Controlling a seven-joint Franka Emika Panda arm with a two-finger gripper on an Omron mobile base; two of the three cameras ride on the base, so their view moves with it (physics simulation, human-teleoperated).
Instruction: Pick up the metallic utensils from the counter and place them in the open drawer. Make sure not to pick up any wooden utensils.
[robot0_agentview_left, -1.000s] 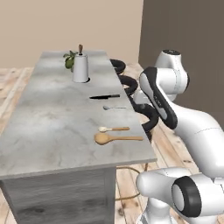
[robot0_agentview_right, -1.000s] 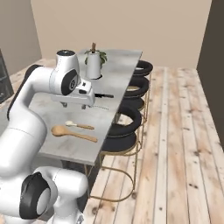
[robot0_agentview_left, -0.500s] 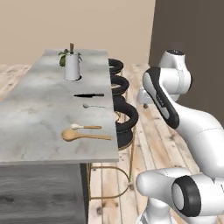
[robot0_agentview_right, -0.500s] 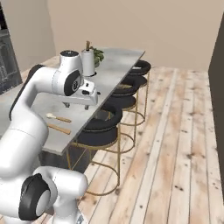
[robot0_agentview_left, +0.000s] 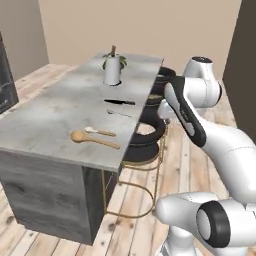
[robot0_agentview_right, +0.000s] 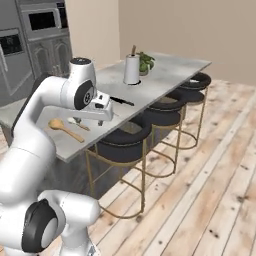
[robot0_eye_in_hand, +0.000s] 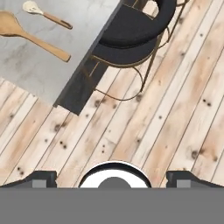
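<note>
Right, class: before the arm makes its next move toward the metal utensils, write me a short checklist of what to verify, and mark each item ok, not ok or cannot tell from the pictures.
1. Gripper open and empty: ok; the tips stand wide apart with nothing between them.
2. Knife lying free on the counter: ok.
3. Metal spoon apart from the knife: ok, just in front of it.
4. Wooden spoons kept out of the way: ok; they lie nearer the counter's end.
5. Gripper lined up over a metal utensil: not ok; it looks down at floor and a stool.
6. Open drawer ready: cannot tell.
</note>
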